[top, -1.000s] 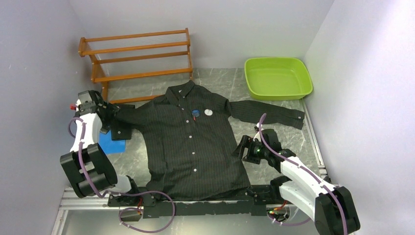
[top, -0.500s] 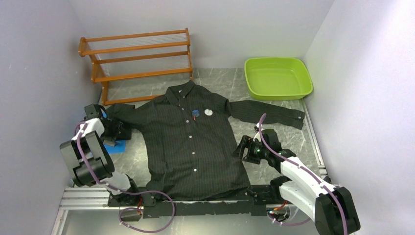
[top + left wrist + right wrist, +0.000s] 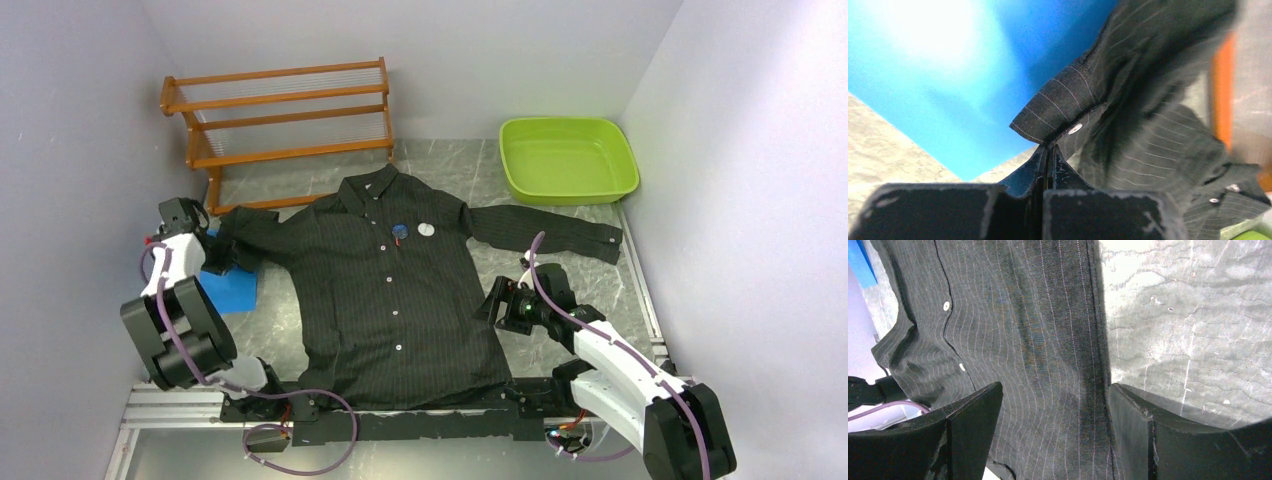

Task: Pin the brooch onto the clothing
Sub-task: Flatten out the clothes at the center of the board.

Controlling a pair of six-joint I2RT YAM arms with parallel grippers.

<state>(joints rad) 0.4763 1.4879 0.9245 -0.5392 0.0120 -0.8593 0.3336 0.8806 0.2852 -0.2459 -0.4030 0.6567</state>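
Note:
The clothing (image 3: 395,290), a black pinstriped shirt, lies flat, front up, in the middle of the table. On its chest rest a blue round brooch (image 3: 399,231) and a white round one (image 3: 427,229). My left gripper (image 3: 212,252) is at the left sleeve end, over the blue mat. In the left wrist view it (image 3: 1048,149) is shut, with the corner of the buttoned cuff (image 3: 1058,107) caught at its tips. My right gripper (image 3: 496,300) stands open over the shirt's right side seam (image 3: 1088,365), one finger above the cloth and one above the bare table.
A blue mat (image 3: 230,290) lies under the left sleeve. A wooden shoe rack (image 3: 280,110) stands at the back left, close to the left arm. A green tub (image 3: 567,160) sits at the back right. Walls close in both sides.
My left gripper has gone from open to shut at the cuff. Its arm has come down a little, and the sleeve end has moved off most of the blue mat. The right arm is still.

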